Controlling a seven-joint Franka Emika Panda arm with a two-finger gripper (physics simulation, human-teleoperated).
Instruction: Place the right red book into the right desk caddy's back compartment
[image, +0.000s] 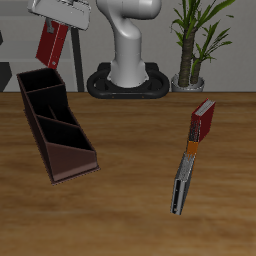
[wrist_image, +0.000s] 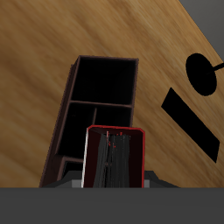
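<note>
Wood table (image: 130, 200) w/ desk caddy (image: 55, 122), brighter red book (image: 203, 122), grey-black book (image: 182, 184) (books end-to-end).

The right desk caddy (image: 55, 125) lies on the counter (image: 130, 200) near one side edge, running from the back toward the front edge, low sloped end frontmost. The right red book (image: 52, 42) hangs tilted in the gripper (image: 58, 22), above the caddy's back compartment (image: 38, 82) and clear of it. Well apart, toward the opposite side edge, a shorter book (image: 203, 122) lies end to end with another book (image: 182, 185) nearer the front. A potted plant (image: 195, 45) stands at the back edge beside the robot base (image: 130, 80).
</note>
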